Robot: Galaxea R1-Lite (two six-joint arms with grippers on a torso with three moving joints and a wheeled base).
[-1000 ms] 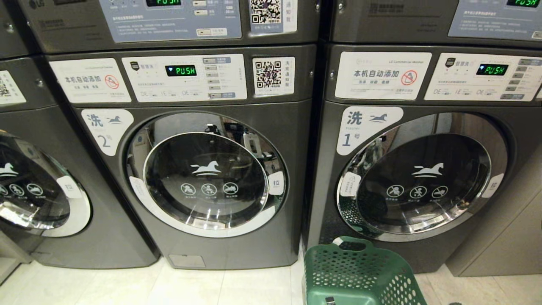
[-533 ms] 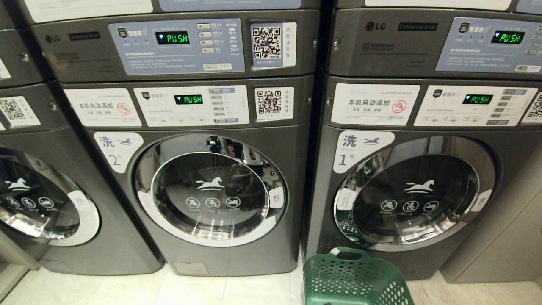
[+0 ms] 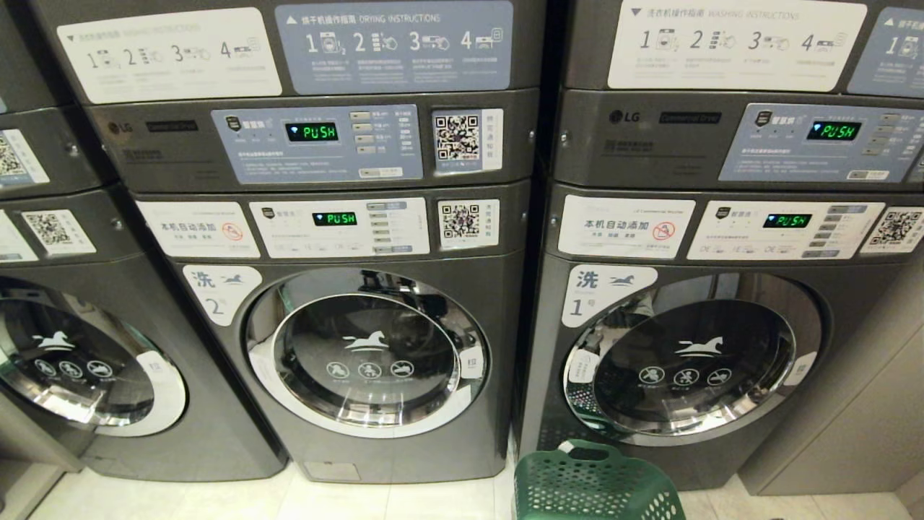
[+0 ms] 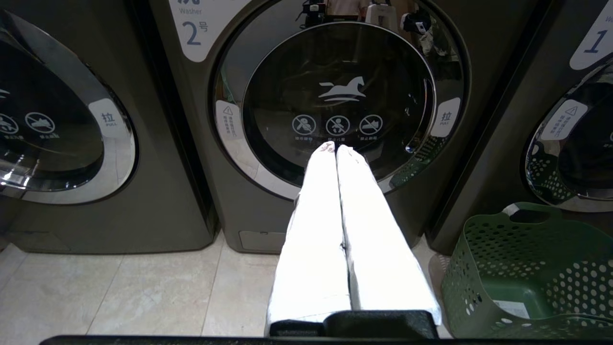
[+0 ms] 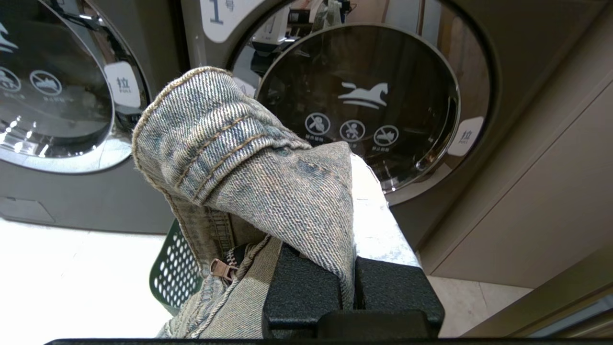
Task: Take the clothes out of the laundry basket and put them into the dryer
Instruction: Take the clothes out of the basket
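Green perforated plastic marks the laundry basket (image 3: 593, 482), which stands on the pale tiled floor (image 3: 216, 498) at the near edge of the head view, just in front of washer number 1 (image 3: 693, 354) and right of washer number 2 (image 3: 368, 354). A faded denim garment (image 5: 249, 163) with tan stitching and a zipper is draped over the right tool (image 5: 352, 191), which is clenched on the cloth and pointed toward the door of washer 1. The left tool (image 4: 335, 148) has its two white fingers (image 4: 311, 230) pressed together with nothing between them, aimed at the door of washer 2. Above the washers sit the dryer control panels (image 3: 317, 141), their green displays reading PUSH.
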